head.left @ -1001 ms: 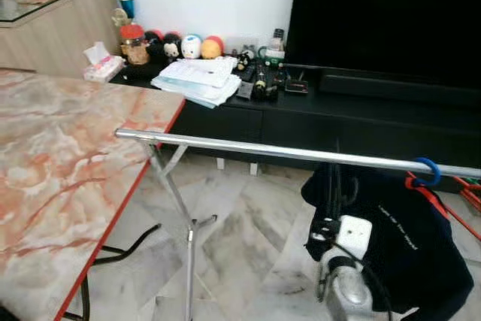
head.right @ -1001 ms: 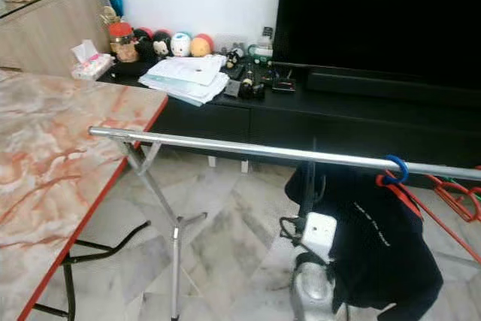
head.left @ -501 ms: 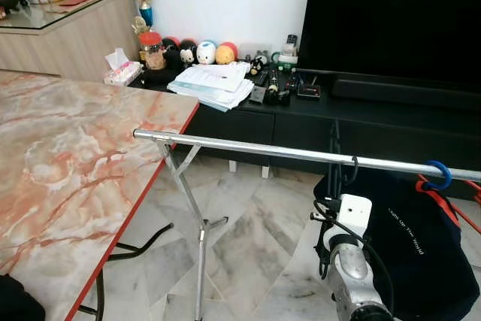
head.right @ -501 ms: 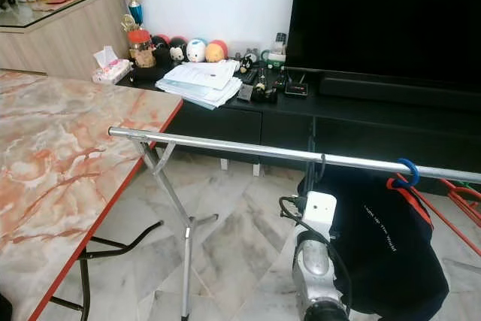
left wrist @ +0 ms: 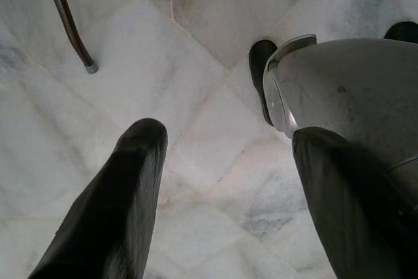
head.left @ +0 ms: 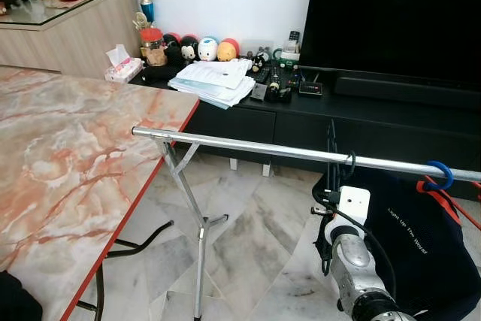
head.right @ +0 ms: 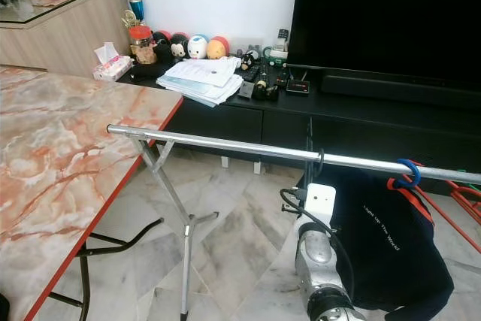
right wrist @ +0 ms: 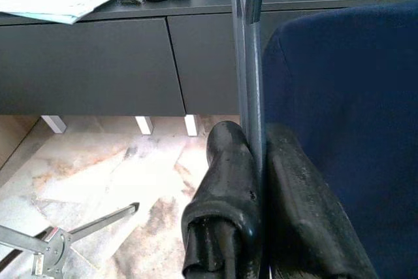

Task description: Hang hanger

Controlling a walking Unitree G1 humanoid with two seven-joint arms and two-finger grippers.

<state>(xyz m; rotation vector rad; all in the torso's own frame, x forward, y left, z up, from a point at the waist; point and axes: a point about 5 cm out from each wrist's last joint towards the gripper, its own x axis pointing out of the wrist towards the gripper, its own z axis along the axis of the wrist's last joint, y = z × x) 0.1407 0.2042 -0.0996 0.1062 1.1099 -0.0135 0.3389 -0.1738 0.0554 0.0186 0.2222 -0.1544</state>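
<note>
Two black fingers of our right gripper (right wrist: 258,161) pinch the dark hanger (right wrist: 248,57), its hook seemingly over the silver rail (head.left: 255,148); our left gripper (left wrist: 225,161) hangs spread.

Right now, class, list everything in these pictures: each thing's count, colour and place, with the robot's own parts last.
Rail: one, silver, crossing ahead on a folding stand.
Hanger: one, dark, hook over the rail.
Garment: one, navy, hanging below the rail.
Blue hook: one, on the rail's right end.
Table: one, marbled pink with a red edge, on the left.
Papers: one stack, white, on the black cabinet.
Right gripper: black, closed on the hanger.
Left gripper: black, open above the floor.
</note>
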